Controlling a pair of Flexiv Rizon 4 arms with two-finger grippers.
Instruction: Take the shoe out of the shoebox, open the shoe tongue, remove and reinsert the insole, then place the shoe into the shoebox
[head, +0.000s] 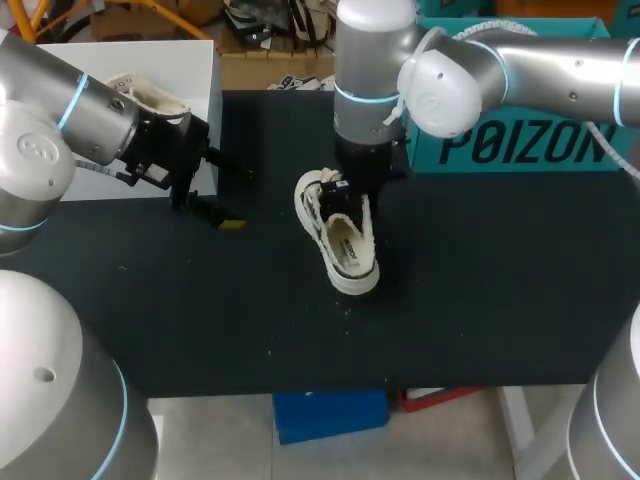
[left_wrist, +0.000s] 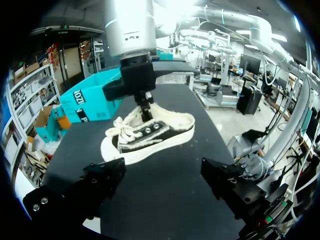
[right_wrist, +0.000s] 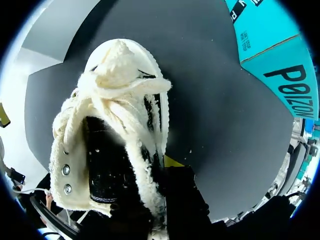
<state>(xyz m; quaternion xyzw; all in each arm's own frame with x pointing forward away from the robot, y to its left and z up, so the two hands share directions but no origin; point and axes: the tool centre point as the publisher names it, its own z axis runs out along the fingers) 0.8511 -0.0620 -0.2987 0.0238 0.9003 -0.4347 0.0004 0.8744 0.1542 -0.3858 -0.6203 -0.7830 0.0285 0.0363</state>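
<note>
- Shoe (head: 345, 245): black upper, cream fuzzy trim and laces, white sole; upright on desk (head: 480, 300), middle.
- My right pincer (left_wrist: 145, 112) at its opening; grip: cannot tell.
- My left pincer (left_wrist: 161, 172) agape, nearby.

You've got big black block lettering across the side of the teal box (head: 520, 140) at the far right of the counter. It's a brand name, so I'm not spelling it out. In the right wrist view the same box also carries 2 or so lines of smaller black print on another panel, too small to read. The shoe (head: 340, 240) has a dark printed mark on its insole, unreadable too.
</note>
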